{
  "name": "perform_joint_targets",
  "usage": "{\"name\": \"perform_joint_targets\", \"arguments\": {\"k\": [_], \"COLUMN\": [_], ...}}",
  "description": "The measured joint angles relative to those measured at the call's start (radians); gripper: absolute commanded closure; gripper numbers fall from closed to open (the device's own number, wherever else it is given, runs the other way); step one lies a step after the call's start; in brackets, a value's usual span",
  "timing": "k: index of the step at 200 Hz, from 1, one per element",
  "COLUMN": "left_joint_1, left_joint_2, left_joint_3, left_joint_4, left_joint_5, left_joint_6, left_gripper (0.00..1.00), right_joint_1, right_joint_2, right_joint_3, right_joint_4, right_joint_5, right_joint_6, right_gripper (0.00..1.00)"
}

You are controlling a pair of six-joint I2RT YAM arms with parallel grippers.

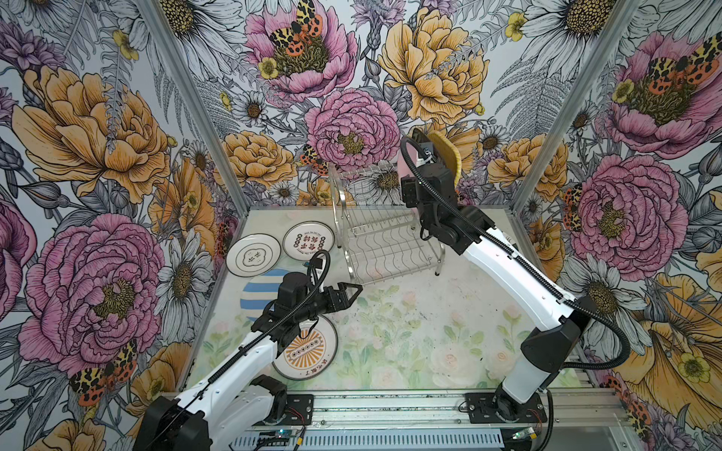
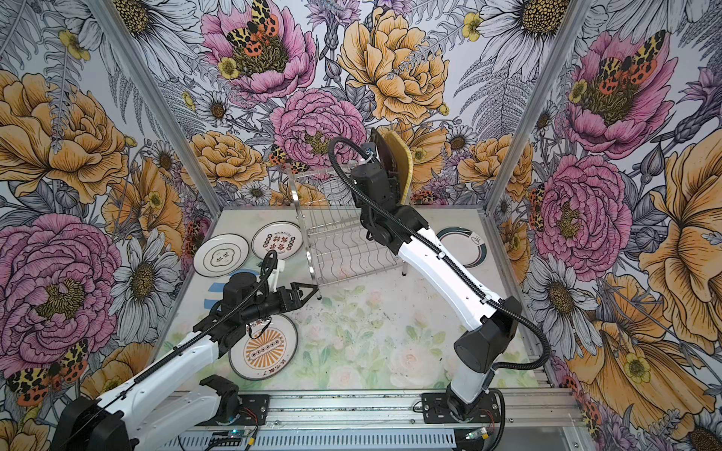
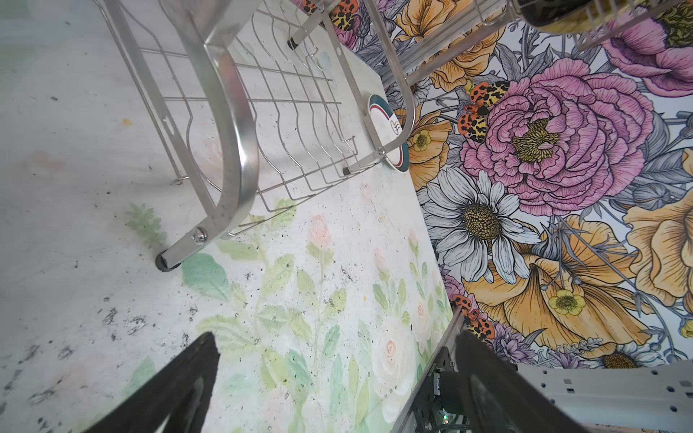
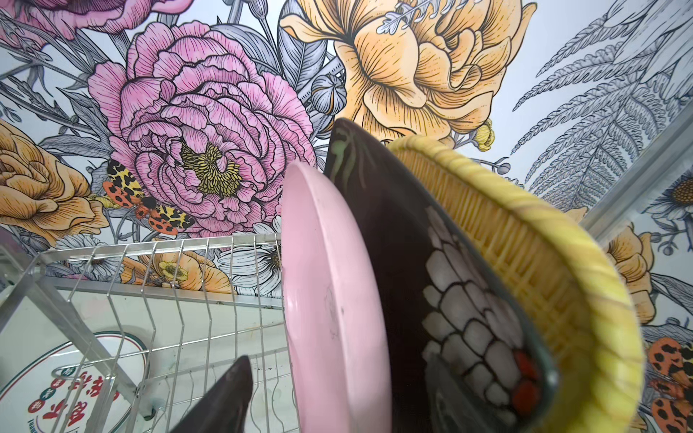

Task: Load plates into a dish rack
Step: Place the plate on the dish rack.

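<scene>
Three plates stand on edge in the upper tier of the chrome dish rack: a pink one, a black white-flowered one and a yellow woven-look one. My right gripper is open, its fingers either side of the pink plate's rim, with a gap on one side. My left gripper hangs open and empty over the table by the rack's front foot. Flat on the table lie two white plates with characters, a blue-striped one, an orange-sunburst one and a teal-rimmed one.
The rack's lower shelf holds nothing. My left arm crosses over the blue-striped and sunburst plates. My right arm reaches over the table's right side to the rack. Flowered walls enclose the table on three sides.
</scene>
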Motion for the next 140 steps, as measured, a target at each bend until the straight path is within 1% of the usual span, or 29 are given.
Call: {"name": "perform_joint_targets", "arguments": {"k": [57, 71, 101, 140], "left_joint_1": [-0.008, -0.008, -0.013, -0.014], "left_joint_2": [-0.047, -0.063, -0.102, -0.152], "left_joint_3": [0.0, 0.004, 0.033, 0.071], "left_joint_4": [-0.056, -0.094, -0.206, -0.349], "left_joint_5": [-0.047, -0.069, -0.136, -0.242], "left_joint_6": [0.0, 0.0, 0.0, 0.0], "left_gripper": [0.01, 0.01, 0.01, 0.01], "right_joint_1": [0.014, 0.019, 0.026, 0.048], "right_joint_2": [-0.069, -0.09, -0.153, -0.254], "right_joint_3": [-0.031, -0.045, -0.092, -0.189], "right_joint_4": [0.0, -0.001, -0.002, -0.024], "right_joint_5": [-0.026, -0.026, -0.018, -0.026], "right_joint_6": [0.0, 0.003, 0.016, 0.063], "right_gripper": [0.21, 0.2, 0.15, 0.14]}}
